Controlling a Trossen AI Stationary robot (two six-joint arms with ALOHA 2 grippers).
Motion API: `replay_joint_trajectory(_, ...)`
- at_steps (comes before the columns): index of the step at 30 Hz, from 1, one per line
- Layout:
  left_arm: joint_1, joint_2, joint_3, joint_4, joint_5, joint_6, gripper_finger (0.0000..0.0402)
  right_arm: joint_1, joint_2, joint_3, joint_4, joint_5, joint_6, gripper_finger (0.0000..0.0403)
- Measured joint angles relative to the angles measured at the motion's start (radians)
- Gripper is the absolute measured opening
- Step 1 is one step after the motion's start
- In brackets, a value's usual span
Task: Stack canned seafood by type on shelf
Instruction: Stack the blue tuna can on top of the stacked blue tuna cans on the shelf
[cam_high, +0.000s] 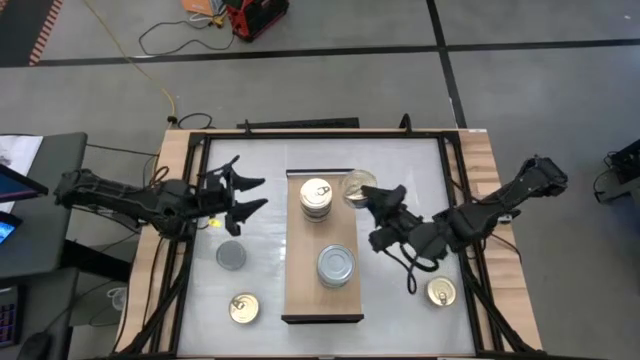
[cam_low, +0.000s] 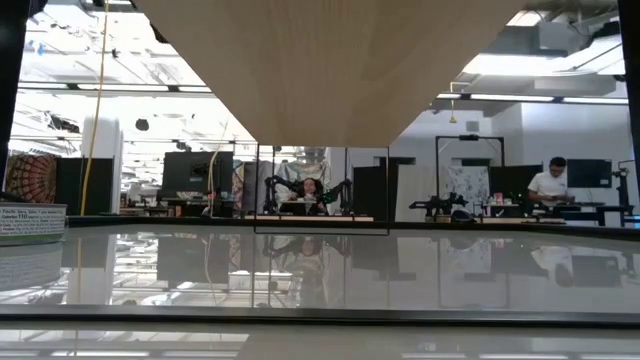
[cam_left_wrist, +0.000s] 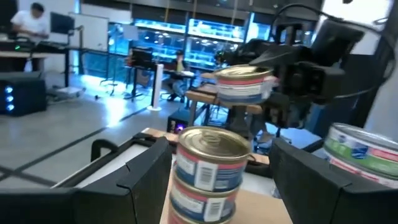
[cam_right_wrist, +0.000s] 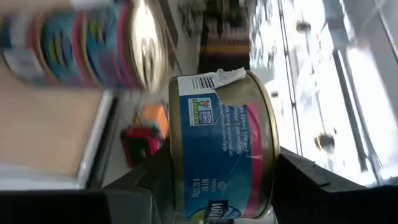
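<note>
Fingers of right gripper (cam_high: 372, 212) clamped on small round gold-lidded tin with blue-pink label (cam_right_wrist: 224, 146), held in air. Gold-lidded stack (cam_high: 316, 198) on long light-wood shelf (cam_high: 322, 300) sits at 9 o'clock from it, just beside; right arm nearer. Silver-lidded stack (cam_high: 336, 266) at 6 o'clock on shelf. Left gripper (cam_high: 245, 194) empty, jaws spread, waiting farther off at 9 o'clock.

Between our left gripper's (cam_left_wrist: 214, 180) spread dark fingers (cam_left_wrist: 140, 183), we see a stack of gold-lidded tins (cam_left_wrist: 208, 171) on the shelf (cam_left_wrist: 261, 208). Beyond it, the right gripper (cam_left_wrist: 292, 68) holds a tin (cam_left_wrist: 244, 84) aloft. A green-labelled tin stack (cam_left_wrist: 364, 149) stands nearby. A person (cam_left_wrist: 28, 22) sits far off.
</note>
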Motion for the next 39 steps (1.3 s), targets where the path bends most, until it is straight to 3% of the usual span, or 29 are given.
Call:
replay_joint_trajectory(8,0.015,0.041,0.000,0.014,0.000,-0.020,0.0257,-0.067,0.064,0.000,0.262,-0.215,-0.220,0.0223)
replay_joint_trajectory(15,0.015,0.105,0.001,0.150,0.057,0.011,0.0257,-0.160,0.080,0.000,0.285,-0.379,-0.235,0.0224)
replay_joint_trajectory(23,0.044,0.165,0.001,0.164,0.051,0.010,0.0257,-0.199,0.079,0.000,0.282,-0.553,-0.234,0.0225)
replay_joint_trajectory(31,0.080,0.177,0.001,0.167,0.048,-0.019,0.0256,-0.265,0.079,0.000,0.261,-0.602,-0.231,0.0227)
replay_joint_trajectory(39,0.082,0.178,0.001,0.153,0.048,-0.009,0.0256,-0.303,0.079,0.000,0.206,-0.662,-0.128,0.0242)
